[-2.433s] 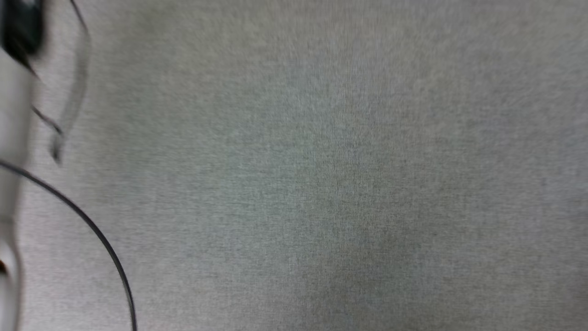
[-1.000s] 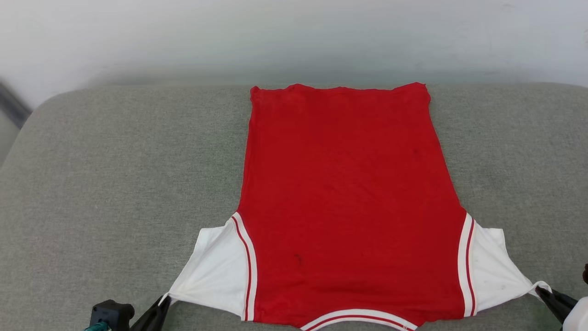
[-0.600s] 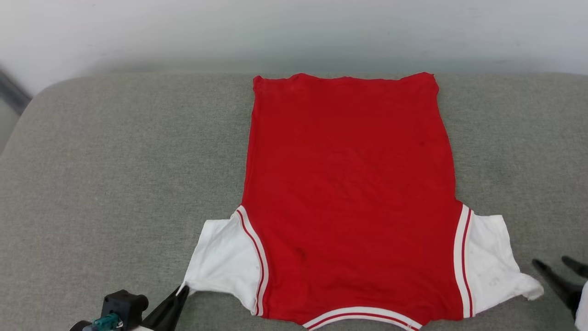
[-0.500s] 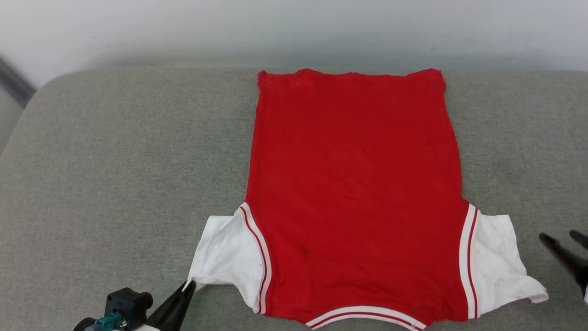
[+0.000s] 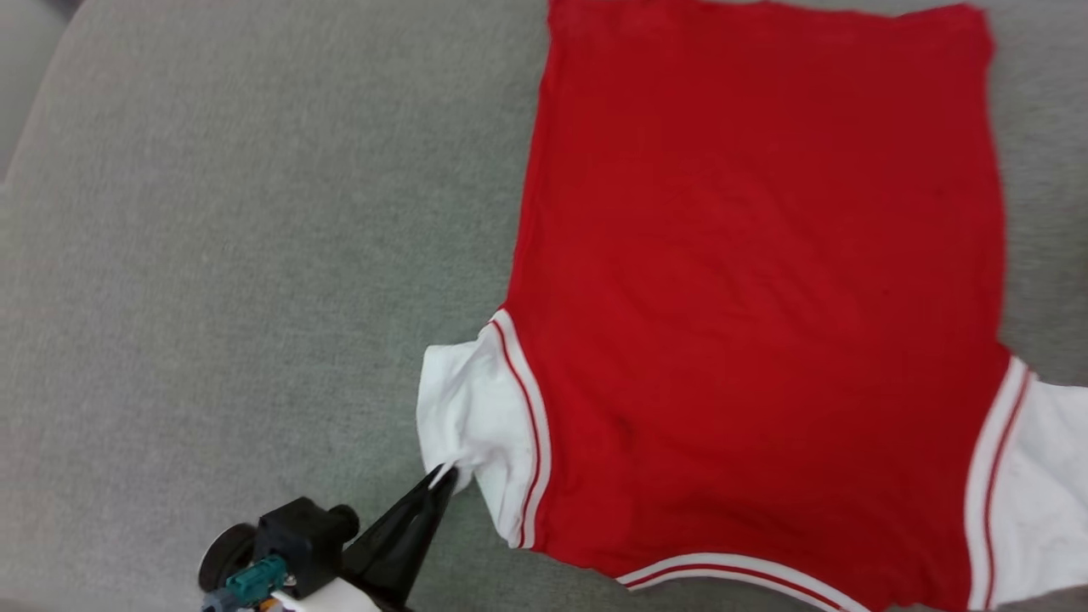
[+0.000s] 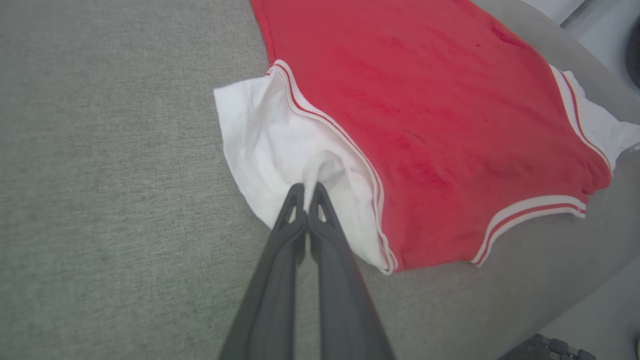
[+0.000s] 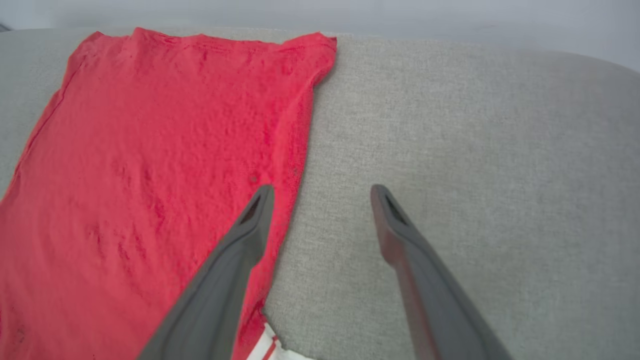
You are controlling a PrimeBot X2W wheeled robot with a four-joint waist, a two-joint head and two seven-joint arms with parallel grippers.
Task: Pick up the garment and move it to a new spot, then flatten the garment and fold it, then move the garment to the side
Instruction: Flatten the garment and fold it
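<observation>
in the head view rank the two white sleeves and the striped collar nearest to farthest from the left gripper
From the left gripper:
1. left white sleeve, on the robot's left, pinched in the gripper.
2. striped collar, at the near edge, towards the middle.
3. right white sleeve, at the far right side.

The red garment (image 5: 748, 255) is laid flat, plain side up, on a grey woven cushion (image 5: 212, 255), its striped collar set near the cushion's edge.

Long dark tapered fingers (image 6: 280, 280), black wrist block (image 5: 302, 534), teal connector (image 5: 255, 581)
</observation>
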